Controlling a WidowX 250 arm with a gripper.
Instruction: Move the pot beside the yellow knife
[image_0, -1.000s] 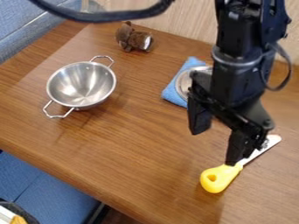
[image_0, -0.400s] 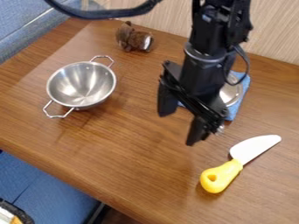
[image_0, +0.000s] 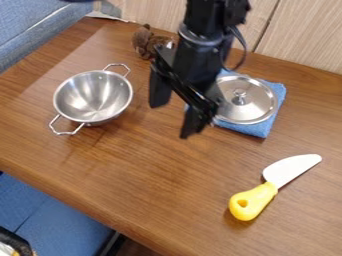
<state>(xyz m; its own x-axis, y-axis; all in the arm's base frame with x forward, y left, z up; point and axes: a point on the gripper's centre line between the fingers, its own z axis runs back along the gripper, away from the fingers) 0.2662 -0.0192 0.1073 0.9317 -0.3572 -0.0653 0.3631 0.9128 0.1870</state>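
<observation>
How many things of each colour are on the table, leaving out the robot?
Silver: 2 (pot, lid)
Blue: 1 (cloth)
Yellow, with a white blade: 1 (knife)
Brown: 1 (furry thing)
Total: 5

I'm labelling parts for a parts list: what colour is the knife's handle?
The handle is yellow, seen best in the current camera view.

A silver metal pot (image_0: 93, 97) is seen upright at 10 o'clock, its wire handles set at 1 and 7. Well apart, at 4 o'clock, a yellow-handled knife (image_0: 266, 192) is laid flat, its white blade pointed between 1 and 2.
</observation>
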